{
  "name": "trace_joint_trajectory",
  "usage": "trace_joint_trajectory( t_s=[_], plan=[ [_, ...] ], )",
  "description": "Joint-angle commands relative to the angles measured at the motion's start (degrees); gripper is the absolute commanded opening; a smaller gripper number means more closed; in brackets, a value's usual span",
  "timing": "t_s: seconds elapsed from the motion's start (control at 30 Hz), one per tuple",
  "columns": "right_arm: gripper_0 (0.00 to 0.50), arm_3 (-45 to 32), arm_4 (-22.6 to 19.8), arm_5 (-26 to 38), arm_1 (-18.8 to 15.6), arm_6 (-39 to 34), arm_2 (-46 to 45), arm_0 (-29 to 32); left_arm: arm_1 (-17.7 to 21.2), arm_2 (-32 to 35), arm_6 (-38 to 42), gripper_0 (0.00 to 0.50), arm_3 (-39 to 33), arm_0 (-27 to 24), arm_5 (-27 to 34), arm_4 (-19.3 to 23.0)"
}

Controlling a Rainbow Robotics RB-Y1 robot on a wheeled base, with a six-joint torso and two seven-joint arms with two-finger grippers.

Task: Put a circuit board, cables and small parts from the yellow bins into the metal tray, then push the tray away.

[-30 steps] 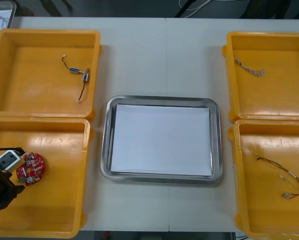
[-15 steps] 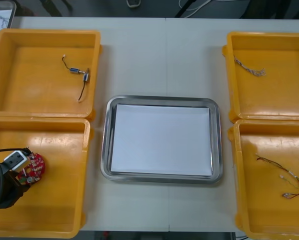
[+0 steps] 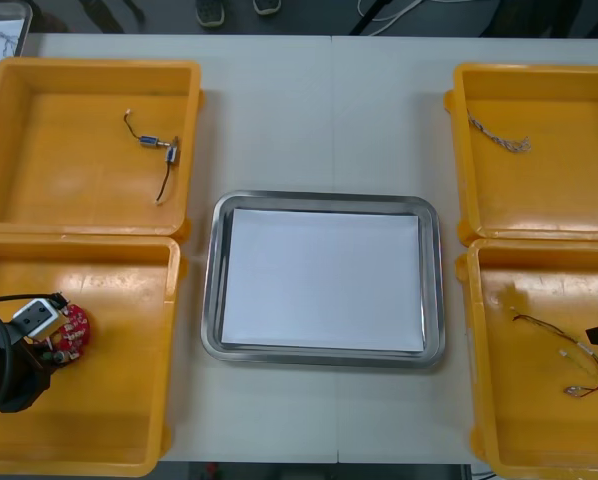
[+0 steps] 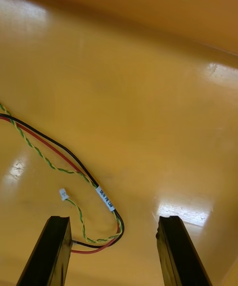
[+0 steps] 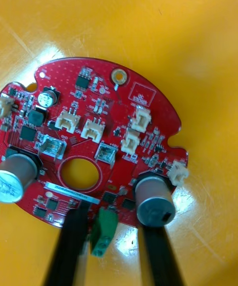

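The left hand is down in the near-left yellow bin, at the desk's near-left corner. It's right on the round red circuit board, which lies flat on the bin floor near the middle of the bin. From the wrist, its black fingers straddle the board's nearest edge, drawn in to a narrow gap with the board's green connector between them. There's a sliver of space either side, so no grip on it. Across the desk, the right hand hangs low in the near-right yellow bin, by its right wall, spread wide and holding nothing. The looped end of the red and yellow cable lies on the bin floor right between its fingers. The metal tray, white inside, sits at the desk's middle between the bins.
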Motion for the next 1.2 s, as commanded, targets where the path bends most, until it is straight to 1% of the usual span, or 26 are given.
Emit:
trace_joint_trajectory(
  t_s=[0.03, 0.27, 0.57, 0.73, 0.8, 0.87, 0.9, 0.93, 1.07, 1.2],
  plan=[
    [0.500, 1.06, 0.62, -3.00, -2.42, 2.29, 2.28, -0.08, 2.51, -0.35, -4.07, 0.000, 0.09, -1.02, -0.67, 0.16],
    [0.500, 1.68, 2.29, -7.30, -2.42, 2.38, 4.04, 1.32, 2.42, -0.35, -3.99, 0.000, 0.09, -1.02, -0.67, 0.69],
    [0.500, 1.77, 2.47, -10.73, -2.42, 2.55, 4.65, 4.49, 2.42, 0.79, -3.63, 0.000, -0.08, -1.02, 0.04, 1.74],
    [0.500, 1.68, 2.38, -12.31, -2.42, 2.73, 4.83, 5.98, 2.42, 3.60, -3.02, 0.000, -2.37, -1.02, 4.96, 3.23],
    [0.500, 1.77, 2.64, -13.19, -2.42, 2.73, 5.27, 6.51, 2.24, 6.06, -2.76, 0.000, -3.51, -0.93, 7.86, 5.61],
    [0.500, 1.77, 3.00, -13.90, -2.42, 2.55, 5.53, 6.68, 2.15, 7.12, -2.67, 0.000, -4.13, -1.02, 9.27, 6.40],
    [0.500, 1.68, 3.44, -14.77, -2.42, 2.46, 5.97, 6.95, 1.89, 8.79, -2.40, 0.000, -4.74, -1.02, 11.29, 7.19],
    [0.500, 1.68, 3.61, -15.04, -2.42, 2.46, 6.15, 7.04, 1.80, 9.32, -2.23, 0.000, -5.01, -1.02, 11.90, 7.36],
    [0.500, 1.68, 4.05, -16.36, -2.42, 2.20, 6.76, 7.48, 0.48, 12.66, -1.44, 0.000, -6.76, -1.02, 16.47, 8.16],
    [0.500, 1.77, 4.75, -17.50, -2.42, 1.94, 7.64, 7.91, -1.98, 16.26, -0.38, 0.000, -8.78, -1.72, 22.10, 8.86]
  ],
)
